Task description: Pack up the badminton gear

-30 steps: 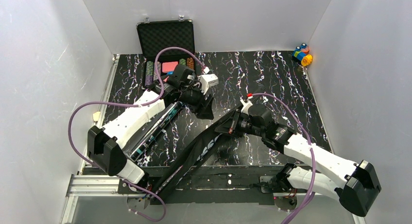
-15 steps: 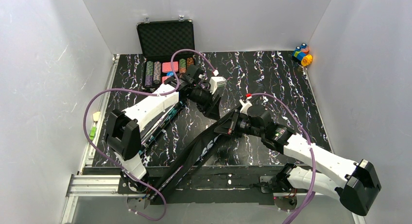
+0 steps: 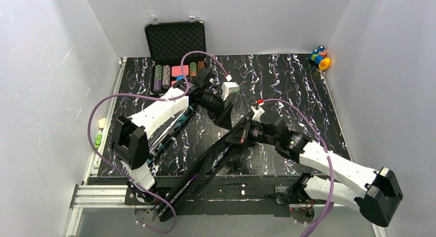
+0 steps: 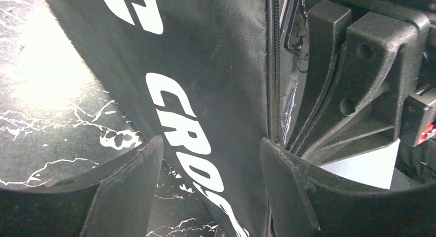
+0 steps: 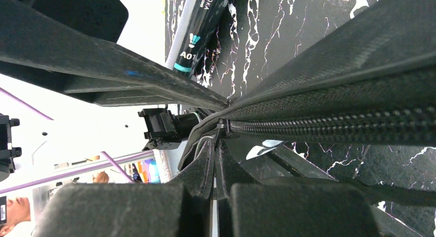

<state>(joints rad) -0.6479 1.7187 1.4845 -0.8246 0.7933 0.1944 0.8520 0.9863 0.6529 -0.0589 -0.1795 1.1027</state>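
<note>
The black racket-shaped bag [image 3: 205,167] lettered CROSSWAY [image 4: 185,119] stretches diagonally from the table's near edge toward the middle. My right gripper [image 3: 240,134] is shut on the zipper pull [image 5: 218,130] at the bag's upper edge, at the end of the zipper [image 5: 329,125]. My left gripper [image 4: 211,167] is open and straddles the bag's fabric just beyond, its fingers [image 4: 128,188] apart from the cloth. In the top view the left gripper [image 3: 224,115] sits close to the right one. The long black tube with teal print [image 3: 169,135] lies under the left arm, and the tube [image 5: 203,26] also shows in the right wrist view.
An open black case of poker chips [image 3: 175,41] stands at the back left. Small colourful toy blocks [image 3: 320,57] sit in the back right corner. The right gripper's body [image 4: 355,88] fills the right side of the left wrist view.
The left arm swung right to the bag's upper end and its jaws widened. The right gripper shifted slightly left, and the bag now runs straighter and tauter.
</note>
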